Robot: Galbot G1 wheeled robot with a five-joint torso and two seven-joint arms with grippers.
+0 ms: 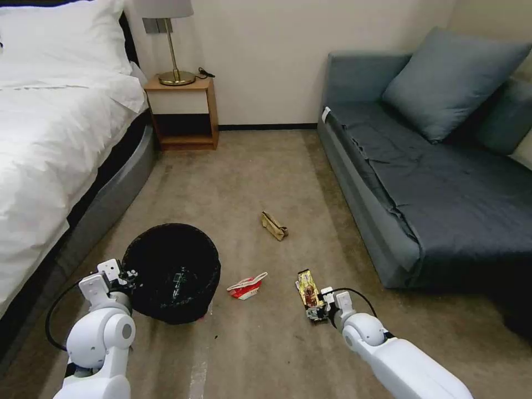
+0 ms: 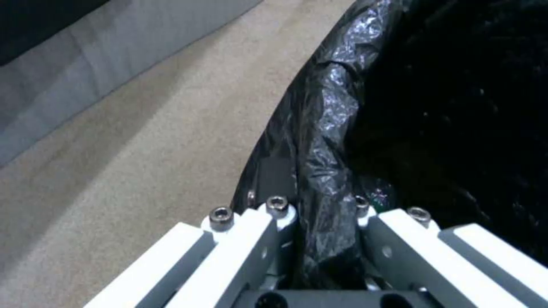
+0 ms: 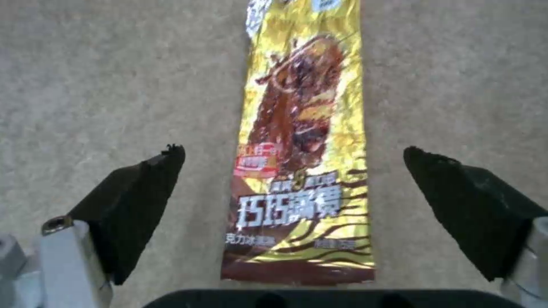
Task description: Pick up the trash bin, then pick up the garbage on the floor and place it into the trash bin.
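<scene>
The trash bin [image 1: 172, 266], round and black with a crinkly bag liner, sits at the lower left of the head view. My left gripper [image 1: 126, 275] is shut on its left rim; in the left wrist view the fingers [image 2: 268, 222] pinch the bagged rim of the trash bin [image 2: 325, 141]. The garbage lies on the carpet. It includes a yellow snack wrapper [image 1: 306, 288], a red-and-white carton [image 1: 246, 286] and a tan paper bag [image 1: 274, 226]. My right gripper [image 1: 317, 310] hovers open over the wrapper's near end. The wrapper [image 3: 302, 141] lies flat between the black fingertips [image 3: 165, 171].
A bed [image 1: 50, 138] runs along the left. A wooden nightstand [image 1: 185, 111] with a lamp stands at the back wall. A grey sofa [image 1: 432, 183] lines the right side. Beige carpet [image 1: 249, 166] stretches between them.
</scene>
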